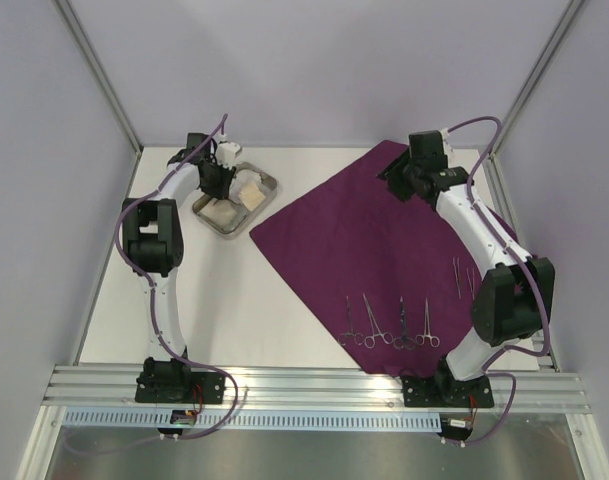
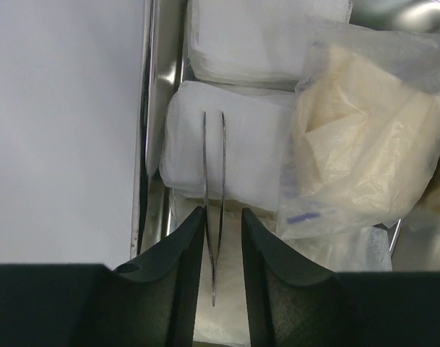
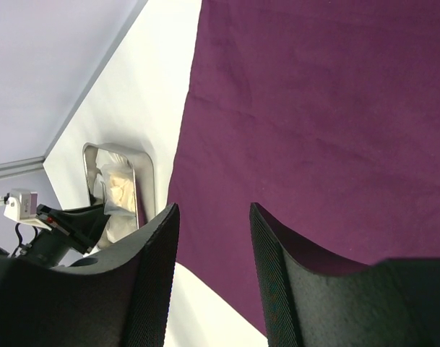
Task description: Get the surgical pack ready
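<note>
The purple cloth (image 1: 354, 240) lies spread flat on the table, with several steel clamps (image 1: 389, 330) in a row near its front edge. At the back left stands the steel tray (image 1: 216, 228), holding white gauze pads (image 2: 256, 159). My left gripper (image 2: 223, 217) hangs over the tray with its jaws apart. Thin steel tweezers (image 2: 214, 181) lie on the gauze between them, close to the left finger and clear of the right one. My right gripper (image 3: 214, 210) is open above the far part of the cloth (image 3: 313, 108), with nothing between its fingers.
A clear plastic packet with cream-coloured contents (image 2: 364, 130) lies in the tray beside the gauze. A second pair of tweezers (image 1: 462, 277) rests on the cloth's right side, near the right arm. Grey walls enclose the table on three sides.
</note>
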Robot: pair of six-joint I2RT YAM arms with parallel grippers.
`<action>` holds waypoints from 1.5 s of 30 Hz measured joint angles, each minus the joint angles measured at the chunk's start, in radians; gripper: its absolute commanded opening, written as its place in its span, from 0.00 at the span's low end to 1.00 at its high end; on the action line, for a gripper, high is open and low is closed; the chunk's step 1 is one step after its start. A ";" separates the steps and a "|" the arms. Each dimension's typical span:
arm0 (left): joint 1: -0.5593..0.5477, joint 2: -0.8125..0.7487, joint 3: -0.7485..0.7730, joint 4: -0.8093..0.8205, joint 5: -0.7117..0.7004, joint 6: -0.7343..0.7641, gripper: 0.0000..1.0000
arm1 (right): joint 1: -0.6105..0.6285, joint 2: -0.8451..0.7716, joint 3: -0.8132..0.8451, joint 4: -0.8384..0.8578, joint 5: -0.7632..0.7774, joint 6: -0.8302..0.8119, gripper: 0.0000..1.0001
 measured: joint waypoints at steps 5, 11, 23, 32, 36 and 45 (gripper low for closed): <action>0.000 0.000 0.000 -0.019 -0.002 0.011 0.36 | -0.018 0.000 0.000 -0.007 -0.010 -0.010 0.47; 0.000 -0.007 0.019 -0.048 -0.015 0.024 0.40 | -0.089 0.001 0.042 -0.078 -0.064 -0.127 0.49; 0.000 -0.181 0.157 -0.275 -0.100 0.013 0.45 | -0.489 0.126 0.053 -0.490 -0.093 -0.555 0.56; 0.000 -0.224 0.164 -0.487 -0.064 -0.022 0.60 | -0.479 0.240 0.010 -0.600 0.010 -0.732 0.58; 0.000 -0.249 0.141 -0.531 -0.045 -0.026 0.61 | -0.480 0.276 -0.011 -0.591 0.050 -0.765 0.54; 0.000 -0.300 0.135 -0.569 -0.016 -0.027 0.61 | -0.474 0.289 -0.105 -0.512 0.008 -0.796 0.48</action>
